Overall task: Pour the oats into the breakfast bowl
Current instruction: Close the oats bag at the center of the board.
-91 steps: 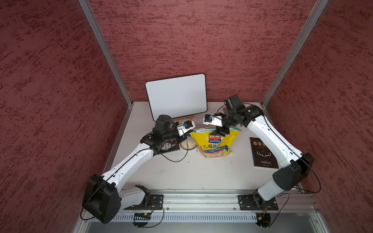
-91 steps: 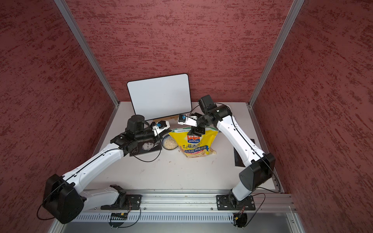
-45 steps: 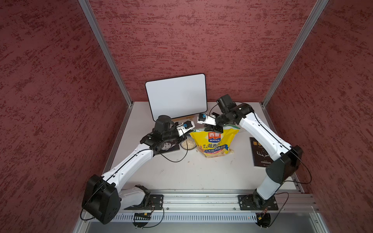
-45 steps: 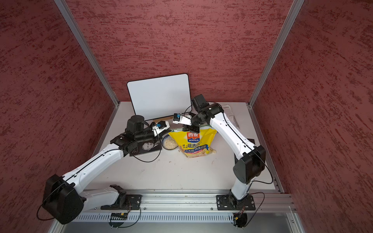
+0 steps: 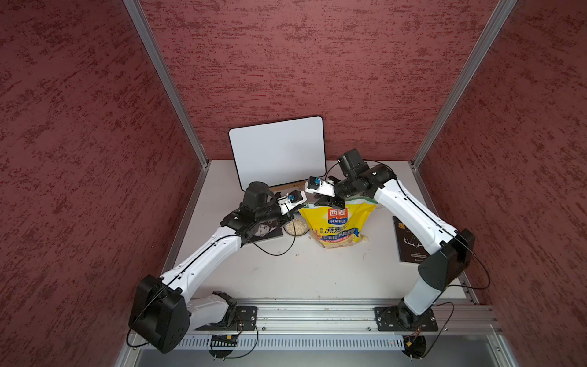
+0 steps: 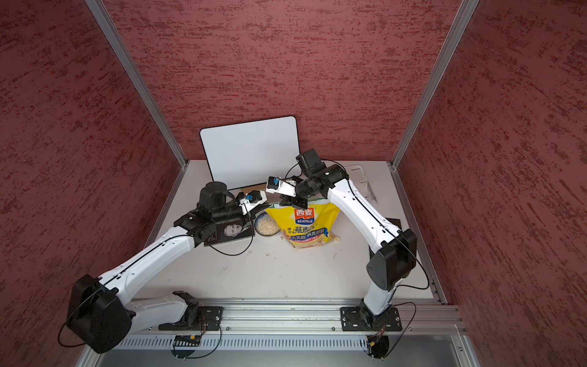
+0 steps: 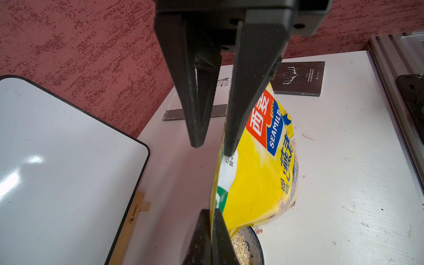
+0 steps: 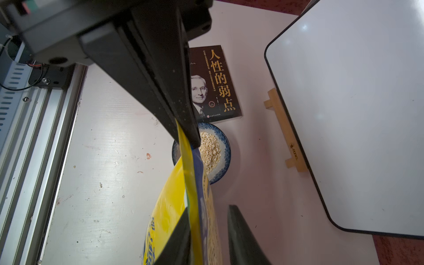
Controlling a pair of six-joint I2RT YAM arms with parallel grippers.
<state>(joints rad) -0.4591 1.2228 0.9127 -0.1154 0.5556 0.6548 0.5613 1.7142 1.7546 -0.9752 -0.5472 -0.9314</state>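
The yellow SEAMILD pouch [image 5: 336, 225] [image 6: 305, 227] stands upright at mid-table. My left gripper [image 7: 211, 212] is shut on the pouch's top edge at the corner over the breakfast bowl [image 8: 226, 149]. The blue-patterned bowl holds a heap of pale oats [image 8: 210, 151] and sits against the pouch's left side in both top views [image 5: 296, 227]. My right gripper [image 8: 208, 210] straddles the same top edge further along. One finger [image 8: 181, 229] lies against the pouch and the other [image 8: 238, 234] stands apart from it, so it is open.
A whiteboard [image 5: 278, 152] on a wooden stand leans on the back wall. A portrait book [image 8: 211, 85] lies beside the bowl under my left arm. A dark book [image 5: 409, 241] lies at the right. A paper sheet [image 6: 362, 181] is at the back right.
My right arm has swung left over the pouch's top, and its jaws have narrowed around the top edge. My left gripper has kept its hold and place.
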